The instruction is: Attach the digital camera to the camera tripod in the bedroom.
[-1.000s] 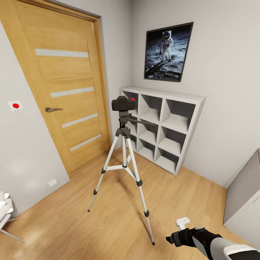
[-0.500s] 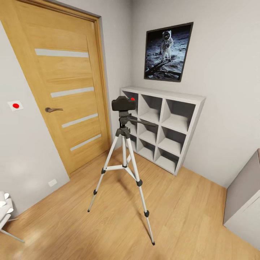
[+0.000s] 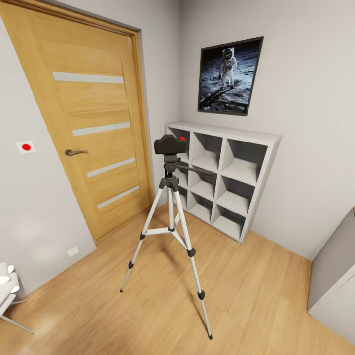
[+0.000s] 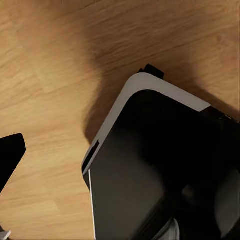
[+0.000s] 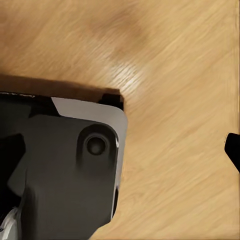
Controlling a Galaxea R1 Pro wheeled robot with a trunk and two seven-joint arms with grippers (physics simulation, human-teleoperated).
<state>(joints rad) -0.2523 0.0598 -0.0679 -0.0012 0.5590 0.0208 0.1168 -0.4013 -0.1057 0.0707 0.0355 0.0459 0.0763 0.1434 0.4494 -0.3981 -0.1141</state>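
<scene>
We see the digital camera (image 3: 169, 145) seated on the camera tripod (image 3: 171, 222), mid-floor before the white shelves (image 3: 224, 177). We judge it light, rigid and fragile, best gripped by its body sides. We cannot tell either gripper's state.

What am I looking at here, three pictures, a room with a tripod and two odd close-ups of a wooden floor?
These are simulator renders from a wheeled robot with two arms. The big picture comes from its head camera: a camera tripod stands on the wood floor with the digital camera sitting on top, before a white cube shelf, an oak door and an astronaut poster. The close-ups come from cameras near each arm's fingers, aimed down at the floor and the robot's own dark body. Nothing appears held; whether the fingers are open is unclear.
</scene>
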